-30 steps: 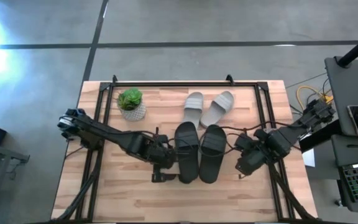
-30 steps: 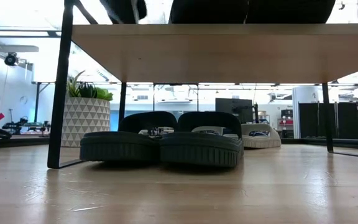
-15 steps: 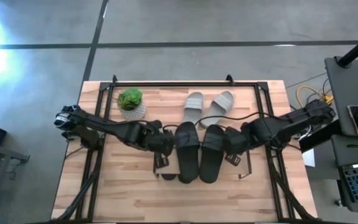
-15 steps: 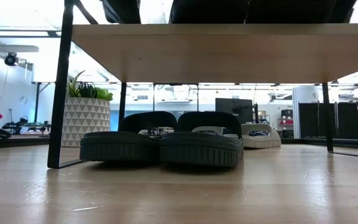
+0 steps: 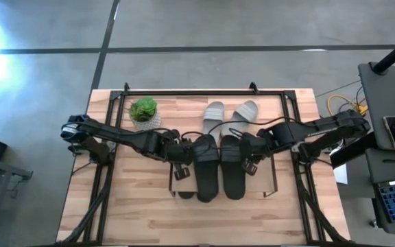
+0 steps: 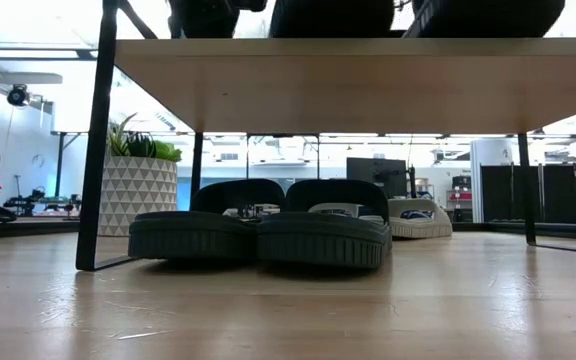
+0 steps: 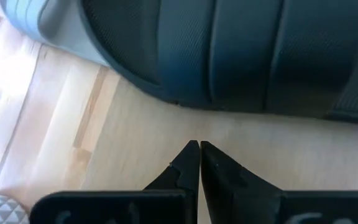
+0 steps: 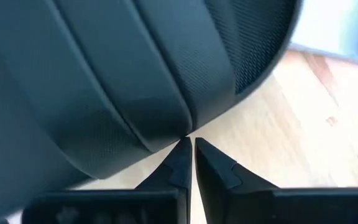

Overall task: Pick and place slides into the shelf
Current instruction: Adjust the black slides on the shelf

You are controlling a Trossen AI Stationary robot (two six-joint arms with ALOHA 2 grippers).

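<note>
Six slides: two black [image 5: 207, 168] on shelf [image 5: 182, 180]; two black [image 6: 258, 235] beneath; two grey [image 5: 229, 118] behind.
Grippers: left [image 5: 182, 154], right [image 5: 250, 152], both pressed together, empty.

Shelf [image 5: 181, 193] mostly under black slides [image 5: 206, 168]

Matt, finely textured black slides [image 7: 241, 56] lie on a smooth pale wooden shelf [image 6: 368, 80].

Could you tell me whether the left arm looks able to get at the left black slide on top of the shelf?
Probably yes: the left gripper, fingers shut, is right beside that slide with nothing between them.
</note>
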